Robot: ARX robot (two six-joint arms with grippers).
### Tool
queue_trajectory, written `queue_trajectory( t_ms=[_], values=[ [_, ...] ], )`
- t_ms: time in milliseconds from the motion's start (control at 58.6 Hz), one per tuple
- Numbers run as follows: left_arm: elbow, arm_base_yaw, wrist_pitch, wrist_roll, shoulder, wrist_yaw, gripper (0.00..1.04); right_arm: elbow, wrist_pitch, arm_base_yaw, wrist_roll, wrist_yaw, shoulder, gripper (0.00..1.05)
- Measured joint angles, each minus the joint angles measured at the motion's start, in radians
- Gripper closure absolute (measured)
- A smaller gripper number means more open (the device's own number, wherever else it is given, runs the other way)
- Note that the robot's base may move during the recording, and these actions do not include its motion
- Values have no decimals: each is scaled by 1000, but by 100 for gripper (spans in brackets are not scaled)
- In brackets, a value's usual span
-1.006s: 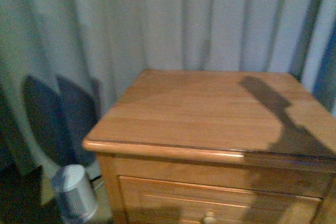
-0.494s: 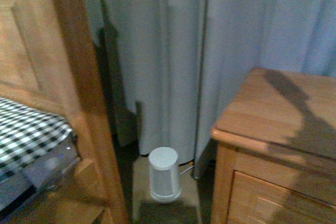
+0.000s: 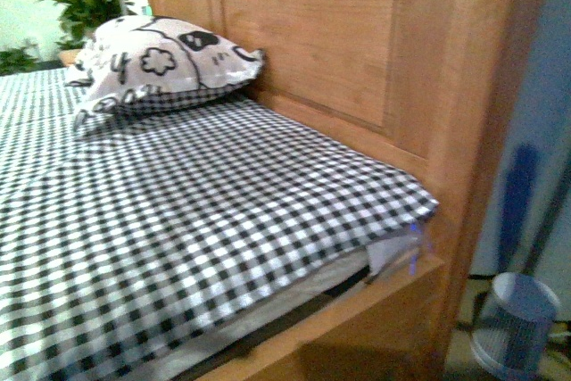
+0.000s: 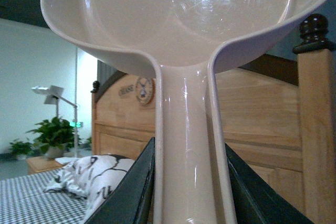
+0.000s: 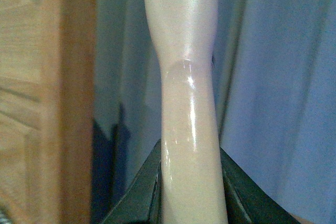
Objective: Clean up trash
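Left gripper (image 4: 186,192) clamps the dustpan (image 4: 173,19) by its stem, right gripper (image 5: 191,192) grips a pale handle (image 5: 184,51). No trash shows, so search the checked bed (image 3: 196,220) toward the pillow (image 3: 165,60) at ten o'clock.

wooden bed (image 3: 385,302) with a black-and-white checked sheet (image 3: 178,220), a printed pillow (image 3: 161,64) on it by the headboard (image 3: 339,51)

Black-and-white checked bedsheet (image 3: 178,220), cartoon-print pillow (image 3: 165,64), pinkish-beige dustpan (image 4: 184,14), honey-brown headboard (image 3: 312,51)
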Motion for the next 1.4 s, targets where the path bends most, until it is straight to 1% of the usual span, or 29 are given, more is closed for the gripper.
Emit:
queue_trajectory(
  t_ms=[119, 494, 648, 665, 682, 699, 716, 733, 750, 767, 784, 818, 870, 904, 1006, 1091, 1211, 1398],
  values=[
    [0, 0, 0, -1, 0, -10, 76, 0, 0, 0, 0, -2, 0, 84],
    [0, 0, 0, 0, 0, -1, 77, -1, 0, 0, 0, -1, 0, 84],
    [0, 2, 0, -1, -6, -16, 77, -1, -1, 4, -3, -11, 10, 84],
    [7, -2, -24, -15, -4, -32, 77, -1, -1, 4, -3, -9, 8, 84],
    [57, -19, -172, -43, 5, -93, 77, -1, -1, 4, -3, -8, 6, 84],
    [103, -23, -291, -80, 17, -126, 77, -1, -1, 4, -3, -6, 5, 84],
    [151, -16, -405, -107, 32, -133, 77, -1, -1, 4, -3, -4, 4, 84],
    [199, 6, -520, -123, 50, -126, 77, -1, -1, 4, -3, -3, 4, 84],
    [222, 20, -575, -128, 60, -118, 77, -1, -1, 3, -3, -2, 4, 84],
    [257, 52, -671, -142, 79, -93, 77, -1, -1, 3, -3, -2, 4, 84],
    [272, 70, -714, -146, 88, -79, 77, -1, -1, 3, -3, 0, 3, 84],
    [305, 145, -860, -150, 121, -3, 77, -1, -1, 2, -3, 0, 2, 84],
    [311, 219, -957, -135, 156, 84, 77, -1, -1, 2, -3, 1, 0, 84],
    [310, 283, -1001, -109, 201, 172, 77, -1, -1, 2, -3, 0, 0, 84],
    [305, 397, -974, -9, 318, 321, 77, -1, -1, 2, -3, -5, 0, 84],
    [311, 451, -952, 92, 393, 402, 77, -1, -1, 1, -3, 2, 0, 84],
    [340, 473, -944, 233, 495, 467, 77, -1, -1, 1, -3, -3, 0, 84],
    [363, 468, -946, 384, 618, 521, 77, -1, -1, 1, -3, -2, 0, 84]
  ],
)
